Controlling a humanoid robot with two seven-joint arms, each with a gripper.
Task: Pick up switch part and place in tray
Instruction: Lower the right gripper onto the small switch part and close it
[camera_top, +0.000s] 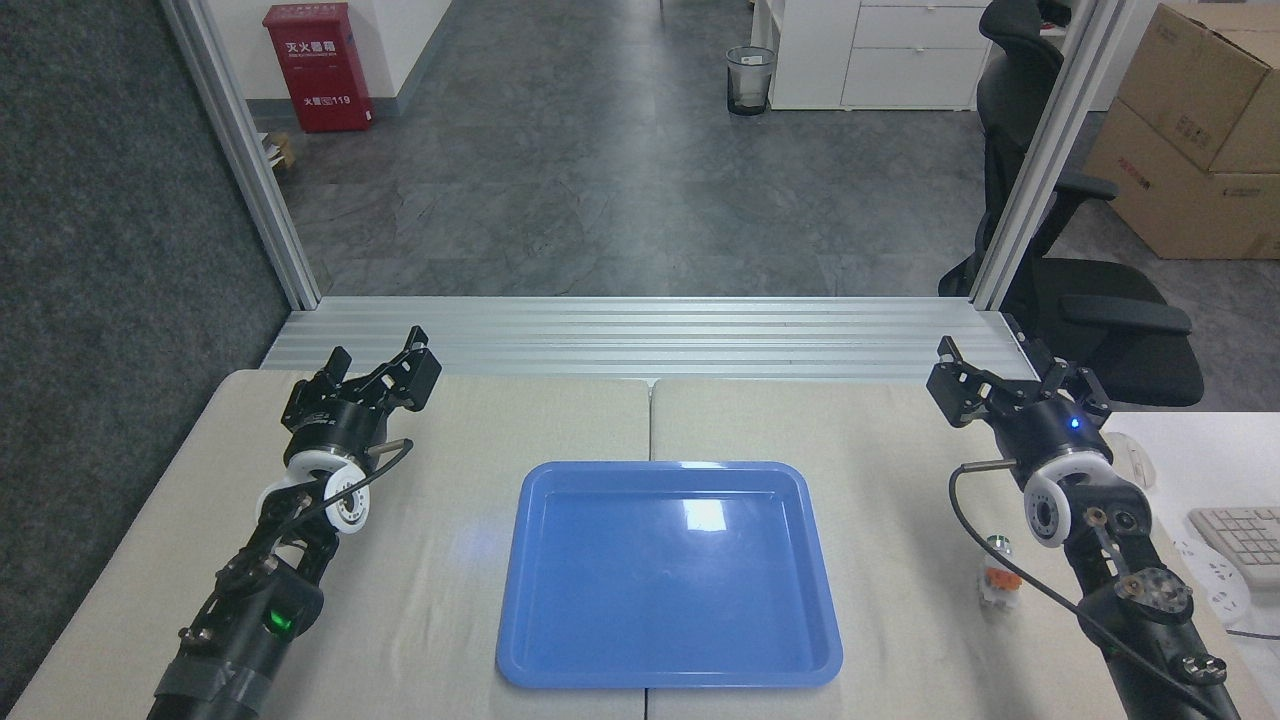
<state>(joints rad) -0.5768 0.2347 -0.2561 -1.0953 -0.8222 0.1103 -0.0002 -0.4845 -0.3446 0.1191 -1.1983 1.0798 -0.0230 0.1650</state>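
Observation:
The blue tray (560, 660) lies flat in the middle of the table, with nothing in it. The switch part (998, 574), white with an orange middle and a dark round end, rests on the cloth to the right of the tray, partly behind my right arm's cable. My right gripper (1010, 375) hovers open well beyond the part, near the table's far right edge. At the far left of the table my left gripper (378, 362) stands open, holding nothing.
A white keyboard (1245, 540) and a white side table sit at the right edge. Beyond the table runs an aluminium rail (640, 335); an office chair (1100, 310) stands behind my right gripper. Cardboard boxes (1195, 130) are at the far right.

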